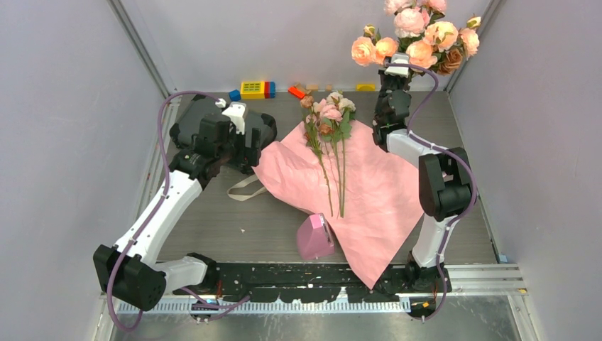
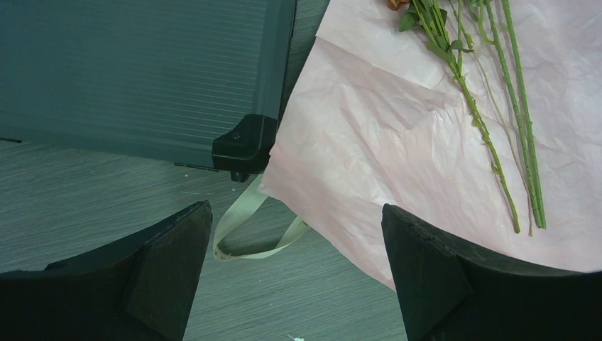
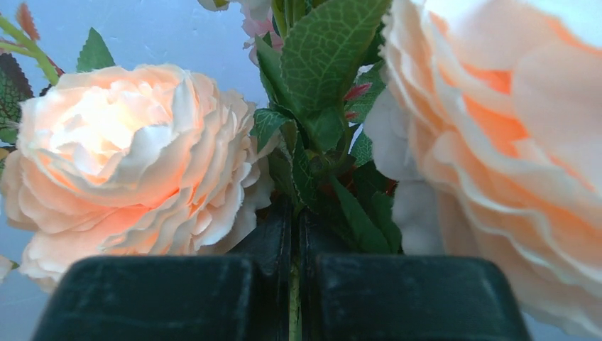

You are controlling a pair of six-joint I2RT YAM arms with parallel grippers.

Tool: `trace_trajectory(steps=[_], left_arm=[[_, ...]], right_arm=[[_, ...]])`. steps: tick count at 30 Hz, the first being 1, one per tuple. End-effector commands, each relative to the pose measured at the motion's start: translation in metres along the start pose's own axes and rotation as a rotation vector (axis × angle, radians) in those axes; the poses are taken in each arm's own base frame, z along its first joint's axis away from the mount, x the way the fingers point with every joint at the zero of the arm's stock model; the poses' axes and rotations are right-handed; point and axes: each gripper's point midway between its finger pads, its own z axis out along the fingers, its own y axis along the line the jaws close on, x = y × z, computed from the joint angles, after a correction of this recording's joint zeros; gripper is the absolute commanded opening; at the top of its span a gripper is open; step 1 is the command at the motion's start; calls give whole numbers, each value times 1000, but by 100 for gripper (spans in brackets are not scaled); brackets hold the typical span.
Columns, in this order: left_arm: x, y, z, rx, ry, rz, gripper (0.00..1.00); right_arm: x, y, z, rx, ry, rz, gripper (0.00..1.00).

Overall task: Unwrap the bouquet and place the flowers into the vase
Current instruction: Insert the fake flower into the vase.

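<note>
L gripper (image 2: 294, 211) is hovering well above the bench's (image 1: 213, 227) left half w/ jaws spread wide, gripping nothing; its two dark fingers (image 2: 160, 263) are framing the loose beige ribbon (image 2: 245, 206) and the near-left edge of the pink wrapping paper (image 1: 376, 192). The paper is lying opened out flat across the bench's middle, reaching from approx. the centre to the front edge on the right. The flowers (image 1: 328, 112) are lying on that paper, heads toward the far edge, stems pointing at the front edge, to the right of the L gripper and apart from it. In the left wrist view a dark ribbed panel (image 2: 142, 71) w/ a black corner cap is sitting just beside the paper's edge, above the ribbon. R gripper (image 3: 294, 284) is raised at the far-right corner, clamped tight on the green stem of the peach rose cluster (image 1: 415, 32), well apart from the flowers on the paper. A small pink wedge (image 1: 314, 236) is sitting at the paper's front-left edge, near the bench's front. Toy blocks (image 1: 253, 89) are lining the far edge; any markings on them are too small to read.
</note>
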Motion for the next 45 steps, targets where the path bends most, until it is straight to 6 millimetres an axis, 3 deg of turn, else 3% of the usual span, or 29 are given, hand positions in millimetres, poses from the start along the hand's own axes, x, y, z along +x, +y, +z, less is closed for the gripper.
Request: trace_trajectory(steps=[1,5,12,19,27,38,45], left_arm=[[-15,-1,-2,11,-54,-9,92],[-16,-1,-3,12,-57,-9,92],[-16,-2,-3,16,-59,-11,92],[-17,-3,-3,19,-59,-12,92],[-16,-2,-3,17,-57,-11,92],[-17,-2,-4,15,-61,-11,92],[-18,-2,-6,15,-66,-13,92]], right_arm=[[-12,-7,5,41,-35,46,0],[-13,-7,5,43,-36,47,1],[-12,-9,4,52,-31,48,10],[-14,-9,3,48,-34,49,26],[-12,-8,3,45,-32,45,36],[-19,-1,-6,23,-29,40,63],[-20,8,-21,-12,-13,25,68]])
